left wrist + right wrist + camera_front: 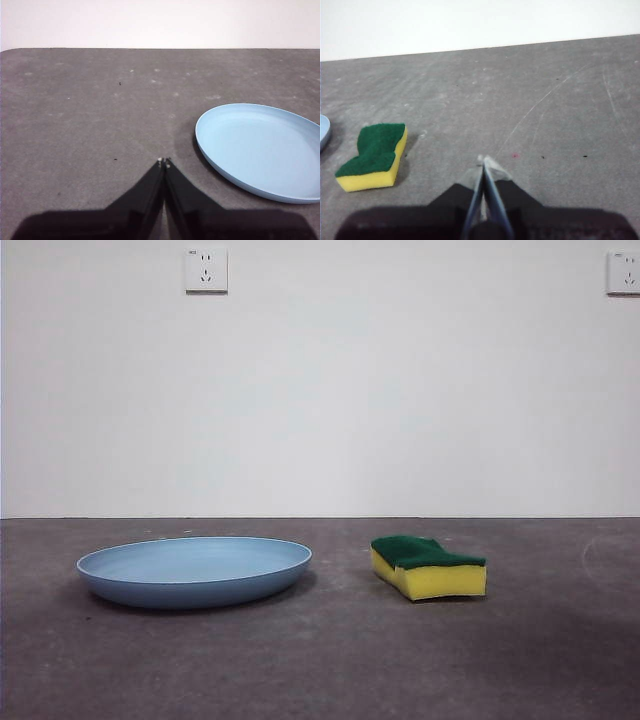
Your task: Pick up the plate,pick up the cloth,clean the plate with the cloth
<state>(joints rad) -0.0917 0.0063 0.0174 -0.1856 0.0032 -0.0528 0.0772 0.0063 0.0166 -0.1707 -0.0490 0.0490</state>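
Plate (260, 150) beside closed left hand (164, 161); cloth (374, 156) near right hand (484, 161).

- Setting: bare test or lab-type room; nothing homely in sight.
- Wall (320, 390): plain white, unmarked, running the full width behind the work surface.
- Sockets: one power outlet (206, 270) high on the wall, a second outlet (623, 272) at the edge.
- Tabletop (330, 660): dark grey, scuffed, speckled and scratched.

The plate (195, 573) looks like smooth, faintly glossy plastic; the sponge (428, 566) pairs soft foam with a coarse scouring layer; the worktop (320, 660) is matt, scuffed.
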